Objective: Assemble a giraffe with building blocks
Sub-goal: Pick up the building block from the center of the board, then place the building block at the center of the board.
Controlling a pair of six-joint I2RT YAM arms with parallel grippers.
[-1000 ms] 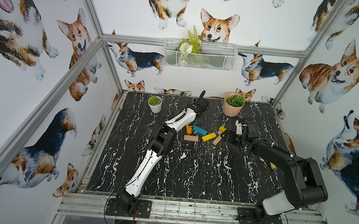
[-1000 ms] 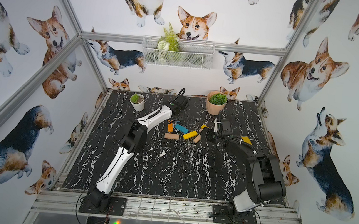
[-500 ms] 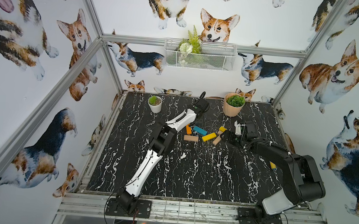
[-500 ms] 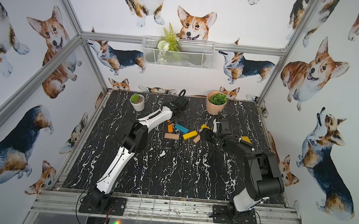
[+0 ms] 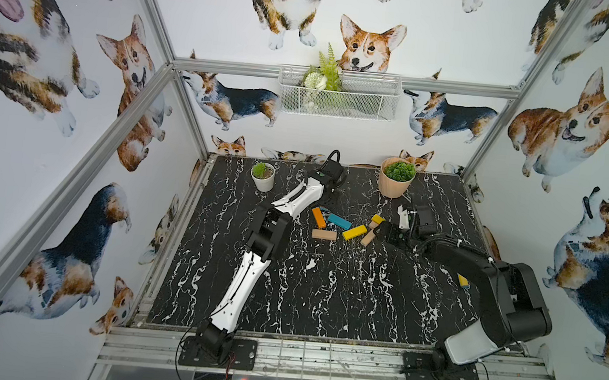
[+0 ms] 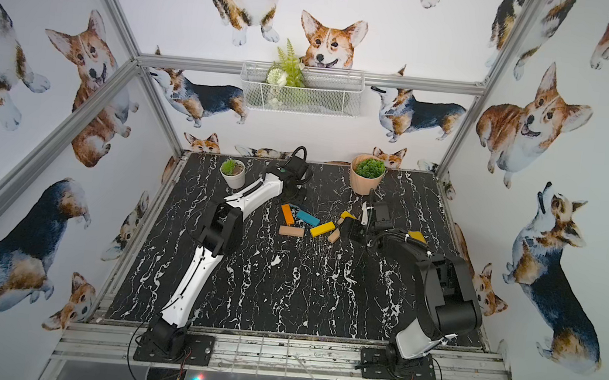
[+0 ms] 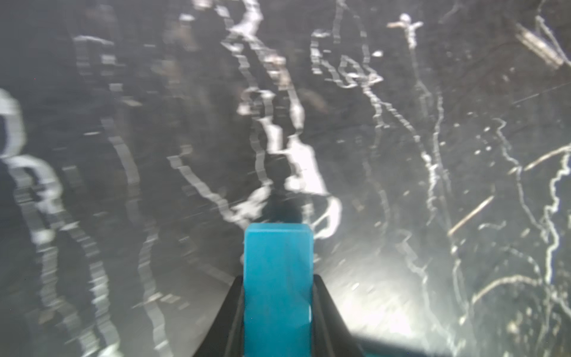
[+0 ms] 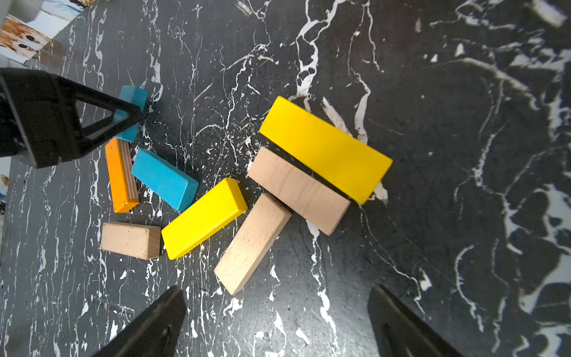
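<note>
Left wrist view: the left end effector (image 7: 278, 279) is pinching a held teal block (image 7: 278, 247) by its two long sides. The block's free end points out at the black marble desk (image 7: 417, 139). The desk is blurred, and whether the block touches it cannot be told.

Right wrist view: the right end effector (image 8: 276, 289) is spread wide with nothing between its fingers, poised over the desk just short of the building blocks (image 8: 216, 210). Nearest its tips lies a slanted tan block (image 8: 251, 242). A second tan block (image 8: 298, 190) lies flush along a long yellow block (image 8: 326, 148). A short yellow block (image 8: 191, 228) sits between the slanted one and a small tan block (image 8: 131, 240). A loose teal block (image 8: 163, 179) rests against an orange block (image 8: 120, 174). The left end effector grips its teal block just beyond the orange one.

In both top views these blocks lie as one loose scatter on the far half of the desk, between the white left arm (image 5: 248, 270) and the black right arm (image 5: 480, 263). A white planter (image 5: 262, 182) and a peach planter (image 6: 363, 183) stand nearer the back wall.
</note>
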